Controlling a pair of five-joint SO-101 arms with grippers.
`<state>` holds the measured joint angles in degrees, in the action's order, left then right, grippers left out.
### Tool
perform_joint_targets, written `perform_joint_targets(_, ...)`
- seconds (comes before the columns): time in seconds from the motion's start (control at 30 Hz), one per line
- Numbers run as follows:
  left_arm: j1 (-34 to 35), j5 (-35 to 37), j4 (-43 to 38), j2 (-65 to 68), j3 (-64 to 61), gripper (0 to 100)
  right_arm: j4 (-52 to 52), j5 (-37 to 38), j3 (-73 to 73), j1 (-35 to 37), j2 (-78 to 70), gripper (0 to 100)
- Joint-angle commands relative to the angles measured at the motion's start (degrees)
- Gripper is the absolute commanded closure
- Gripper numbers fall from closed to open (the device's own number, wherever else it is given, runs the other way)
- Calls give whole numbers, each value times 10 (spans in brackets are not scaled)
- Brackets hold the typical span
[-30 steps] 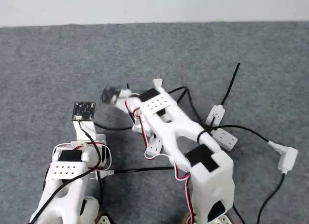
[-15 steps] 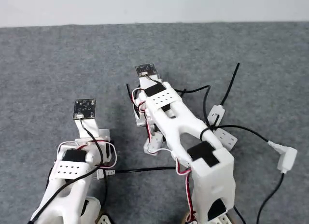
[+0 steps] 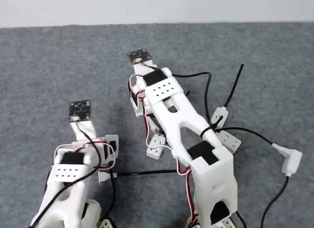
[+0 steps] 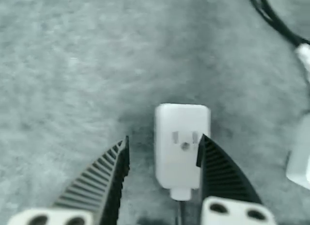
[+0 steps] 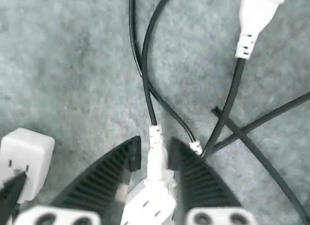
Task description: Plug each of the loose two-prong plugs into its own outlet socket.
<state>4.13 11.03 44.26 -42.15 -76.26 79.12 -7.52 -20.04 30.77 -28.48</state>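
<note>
Turning its wrist and stretching out over the last second, the right arm has carried the right claw (image 5: 154, 141) farther from the outlet socket (image 4: 182, 140) that sits under the left arm. That claw is pinched narrow round a white cord end (image 5: 156, 159). A loose plug (image 5: 255, 14) lies on the grey surface (image 3: 59, 56) past it, even farther from the socket. The left claw (image 4: 163, 141) has opened wider. It has one finger on each side of the socket, one right at its edge and the other apart. I think it is getting ready to hold the socket still. No plug is in it yet.
</note>
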Motion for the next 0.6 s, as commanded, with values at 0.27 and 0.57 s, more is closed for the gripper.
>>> perform_joint_targets(0.27, 44, -34, -15, -14, 30, 787, 0, 50, 46, -16, 1, 989)
perform_joint_targets(0.57, 44, -34, -15, -14, 28, 787, -17, 69, 81, -64, -12, 990)
